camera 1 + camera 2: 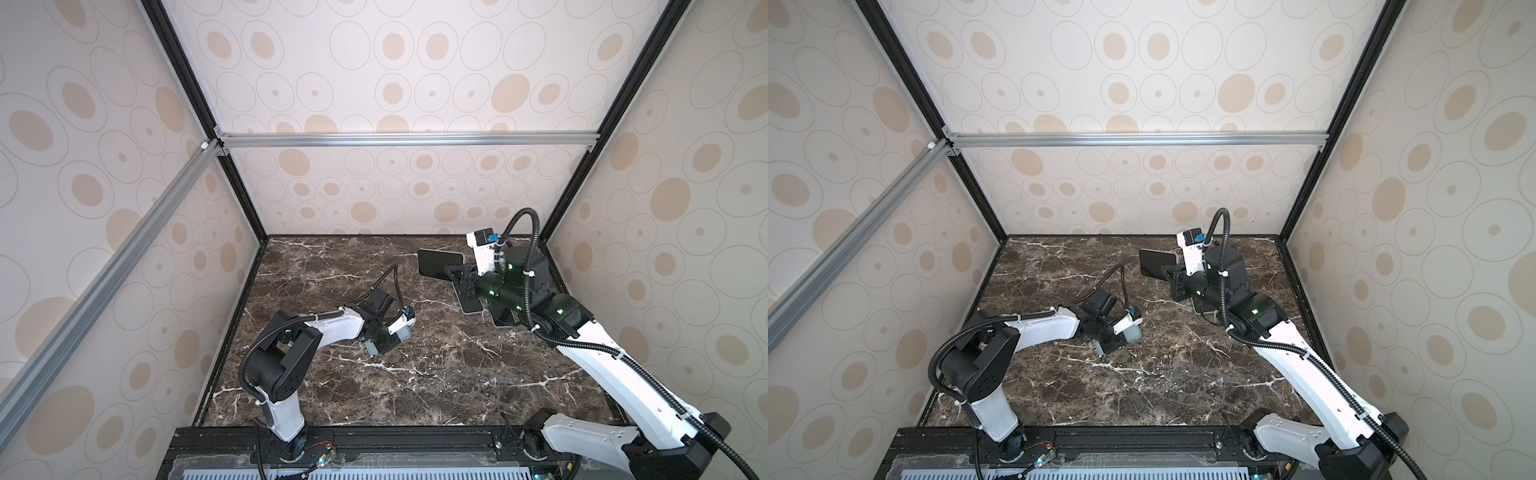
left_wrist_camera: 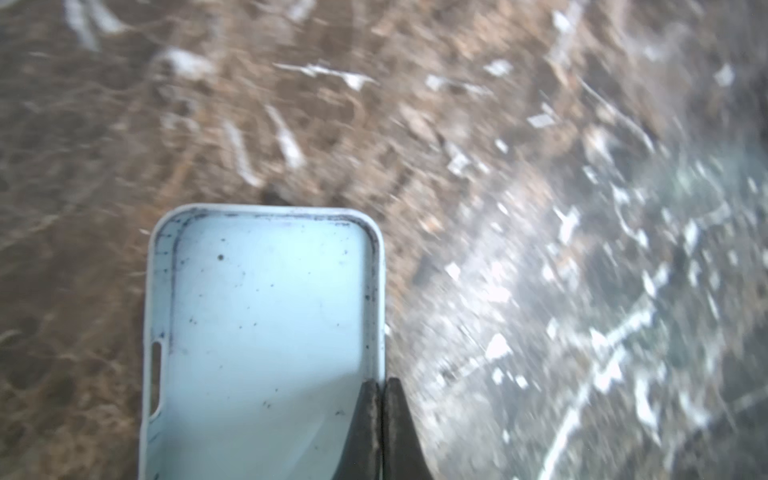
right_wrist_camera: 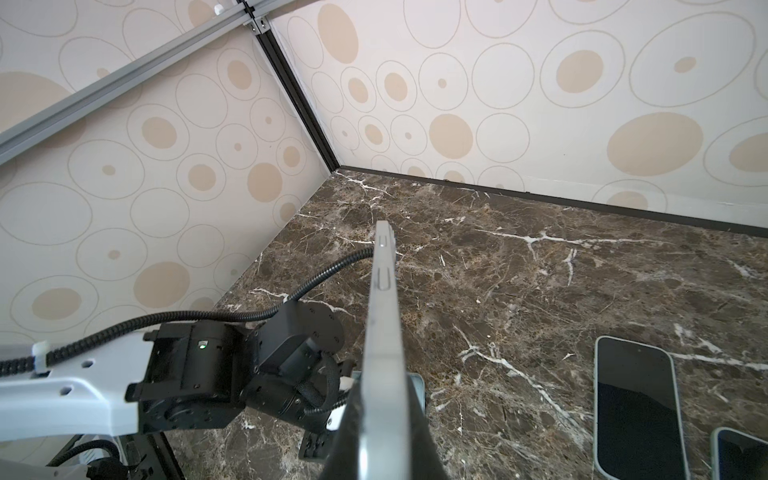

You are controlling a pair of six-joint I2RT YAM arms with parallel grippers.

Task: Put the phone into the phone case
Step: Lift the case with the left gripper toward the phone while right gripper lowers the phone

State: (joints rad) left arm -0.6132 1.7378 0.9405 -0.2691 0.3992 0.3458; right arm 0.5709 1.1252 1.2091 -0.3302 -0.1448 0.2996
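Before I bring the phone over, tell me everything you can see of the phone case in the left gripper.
The phone case is a pale blue shell with rounded corners, open side facing the wrist camera, empty. Dark grime lines its inner rim; one long wall has a slot cutout. The left gripper is shut on the opposite long wall, one finger inside, one outside. The case is low over the marble table; whether it touches cannot be told.

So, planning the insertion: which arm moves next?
Likely left: the right gripper holds the phone aloft, nearly still; the left gripper is already moving, shut on the phone case wall.
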